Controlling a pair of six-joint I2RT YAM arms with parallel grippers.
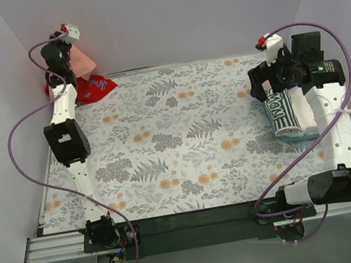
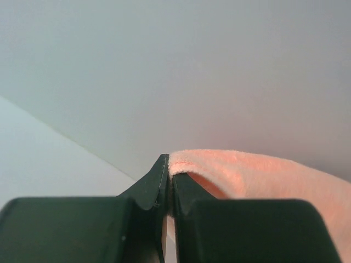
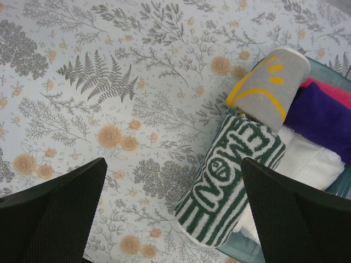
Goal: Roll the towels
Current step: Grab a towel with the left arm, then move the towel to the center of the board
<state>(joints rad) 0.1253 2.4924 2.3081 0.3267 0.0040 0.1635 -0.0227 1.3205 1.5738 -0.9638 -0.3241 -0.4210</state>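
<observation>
My left gripper (image 1: 69, 60) is raised at the far left corner, shut on a corner of the salmon-pink towel (image 1: 83, 63), which hangs from it. In the left wrist view the fingers (image 2: 159, 181) are pressed together with the pink towel (image 2: 263, 175) pinched at their tips and draped to the right. The red towel with blue patterns (image 1: 94, 87) lies crumpled on the table below. My right gripper (image 1: 267, 80) hovers open over the table's right side, its jaws (image 3: 173, 161) wide apart with nothing between them.
A teal bin (image 1: 300, 136) at the right edge holds rolled towels: a green-and-white one (image 3: 236, 175), a grey one with yellow marks (image 3: 271, 85), a purple one (image 3: 323, 112) and a white one (image 3: 310, 159). The flower-and-fern covering (image 1: 177, 144) spans the table, with walls close on both sides.
</observation>
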